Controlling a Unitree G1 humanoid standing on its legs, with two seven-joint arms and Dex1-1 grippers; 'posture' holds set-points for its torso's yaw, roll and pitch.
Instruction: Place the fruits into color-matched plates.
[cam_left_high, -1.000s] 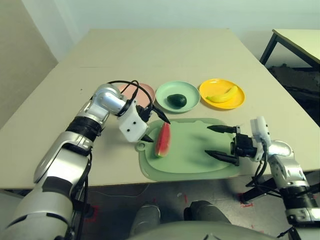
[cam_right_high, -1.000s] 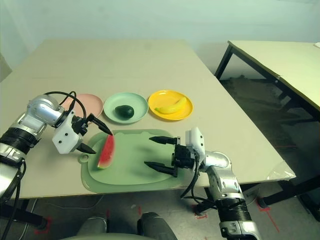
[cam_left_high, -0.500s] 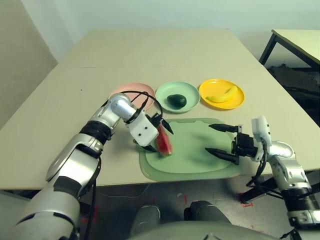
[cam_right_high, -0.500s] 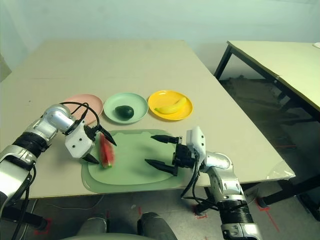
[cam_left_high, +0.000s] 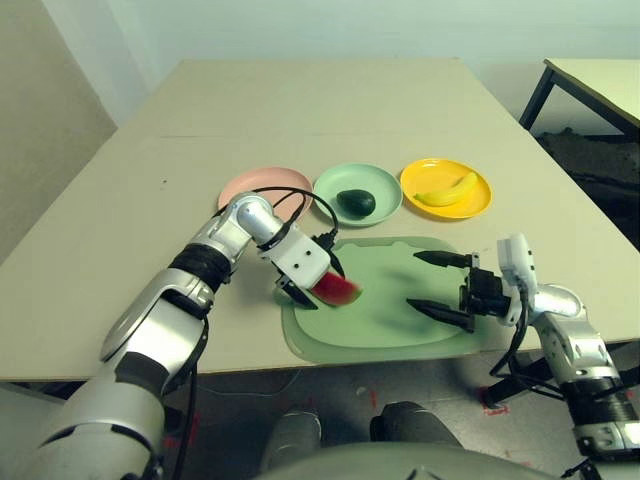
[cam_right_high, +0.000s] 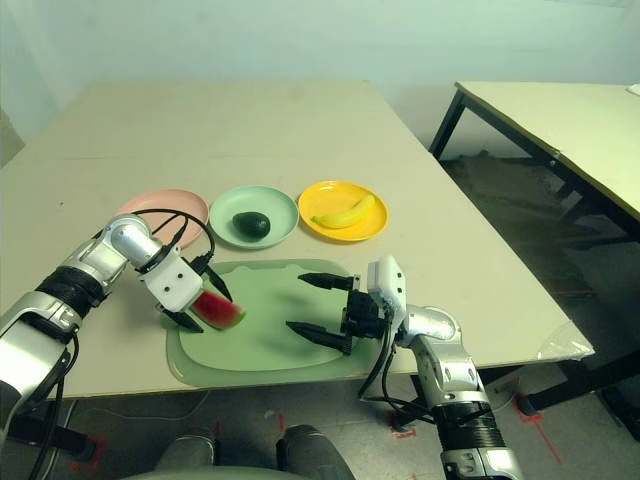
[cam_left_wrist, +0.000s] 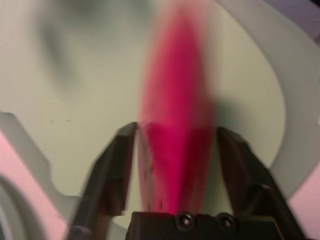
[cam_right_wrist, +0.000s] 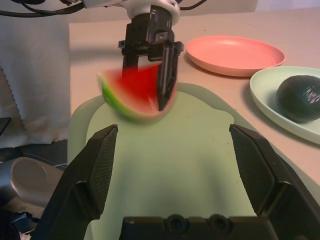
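Between the two black fingers of the left gripper (cam_left_wrist: 177, 131): the red toy watermelon wedge with green rind (cam_left_high: 338, 290), held across its thickness, one finger against each broad face. The grip narrows onto the wedge; its free end points out ahead of the fingertips. Reason for the hold, as judged: the flat faces give the fingers opposed surfaces, whereas the curved rind would offer less purchase.

Below the held wedge: the pale green rounded-rectangle mat (cam_left_high: 400, 290). In the right wrist view the wedge appears to hang just over it; the rind faces down and outward there.

Across the mat from the left gripper: the right gripper (cam_left_high: 412, 278), jaws wide, nothing between them. Judged to be waiting, since one arm suffices for this fruit.

Beyond the left gripper, on its far side: the pale pink round plastic plate (cam_left_high: 250, 183), bare where visible, the likely match for red. Next to it, the mint green round plate (cam_left_high: 388, 183) bears the dark green oval avocado (cam_left_high: 356, 203); farther to the right, the bright yellow round plate (cam_left_high: 416, 174) bears the curved yellow banana (cam_left_high: 447, 192). Both pairs agree in colour.

Step in hand, judged: lift and carry to pink. Risk: the long overhang may tip the wedge in the grip.
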